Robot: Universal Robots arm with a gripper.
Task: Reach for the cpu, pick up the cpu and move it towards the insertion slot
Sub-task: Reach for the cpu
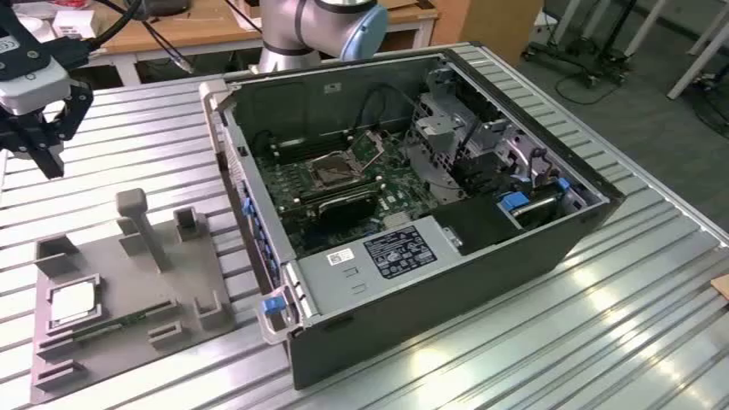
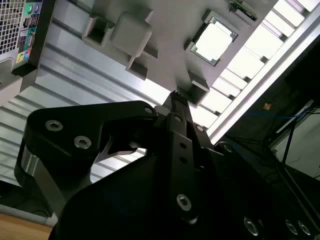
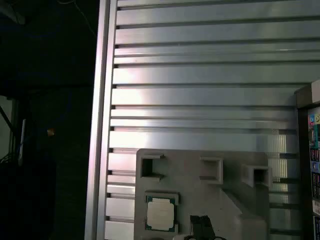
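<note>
– Where's the gripper [image 1: 51,166] hanging?
– In the exterior view it's hovering over the ribbed table [image 1: 592,342], abt 10 o'clock in the scene, touching nothing.
– Open or closed?
– In the second wrist view the fingertips [image 2: 173,99] are pressing together w/ nothing between 'em. It's carrying nothing.
– And the cpu [image 1: 71,301]?
– It's lying flat, pale top facing up, in a square pocket of the grey tray [image 1: 183,282], at the tray's 8 o'clock corner. From the gripper it's sitting at 6 o'clock, well apart.
– The slot [image 1: 334,171]?
– It's sitting inside the open case [image 1: 456,282], on the board, approx. 2 o'clock from the cpu & well apart from it.
</note>
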